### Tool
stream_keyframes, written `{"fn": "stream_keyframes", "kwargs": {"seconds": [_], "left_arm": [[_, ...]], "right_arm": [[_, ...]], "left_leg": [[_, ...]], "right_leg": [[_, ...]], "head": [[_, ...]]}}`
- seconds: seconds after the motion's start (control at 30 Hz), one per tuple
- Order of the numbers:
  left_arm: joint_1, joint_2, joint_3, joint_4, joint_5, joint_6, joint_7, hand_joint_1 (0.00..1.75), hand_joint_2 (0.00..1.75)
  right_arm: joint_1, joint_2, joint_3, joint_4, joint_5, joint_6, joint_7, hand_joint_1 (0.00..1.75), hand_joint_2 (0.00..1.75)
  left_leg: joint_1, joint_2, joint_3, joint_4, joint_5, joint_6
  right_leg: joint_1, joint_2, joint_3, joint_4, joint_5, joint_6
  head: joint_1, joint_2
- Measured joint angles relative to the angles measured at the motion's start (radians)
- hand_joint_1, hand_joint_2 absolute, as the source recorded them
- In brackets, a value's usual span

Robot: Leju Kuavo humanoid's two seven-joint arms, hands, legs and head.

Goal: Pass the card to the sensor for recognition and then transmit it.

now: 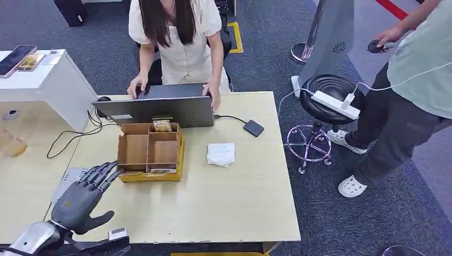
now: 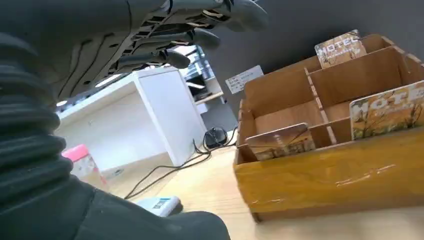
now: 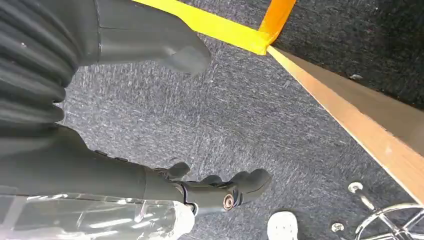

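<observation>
The left robot hand (image 1: 82, 198) hovers empty, fingers spread, above the pale wooden tabletop (image 1: 224, 202), just left of the brown cardboard divided box (image 1: 150, 152) holding printed hotel cards (image 2: 386, 110). The right robot hand (image 3: 165, 125) hangs empty, fingers loosely apart, over grey carpet (image 3: 260, 115).

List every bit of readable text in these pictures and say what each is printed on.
"HOTEL": card standing in the cardboard box's far compartment.
"HOTE", cut off at the picture's edge: card in the near compartment.
White label on the laptop's back: too small to read.
Third card, leaning in the box: print blurred.
</observation>
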Motion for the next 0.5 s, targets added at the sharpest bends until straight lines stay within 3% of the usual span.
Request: {"fn": "stream_keyframes", "kwargs": {"seconds": [0.17, 0.5], "left_arm": [[-0.038, -0.082, -0.026, 0.044, -0.023, 0.005, 0.023, 0.0, 1.75], [-0.084, -0.149, -0.044, 0.103, -0.099, 0.008, 0.067, 0.0, 1.75]], "right_arm": [[0.004, 0.001, -0.014, 0.0, 0.0, 0.0, 0.0, 0.0, 1.75], [0.007, 0.001, -0.023, 0.003, 0.008, 0.0, -0.003, 0.0, 1.75]], "left_leg": [[0.0, 0.0, 0.0, 0.0, 0.0, 0.0], [0.0, 0.0, 0.0, 0.0, 0.0, 0.0]], "right_leg": [[0.0, 0.0, 0.0, 0.0, 0.0, 0.0], [0.0, 0.0, 0.0, 0.0, 0.0, 0.0]], "head": [[0.0, 0.0], [0.0, 0.0]]}}
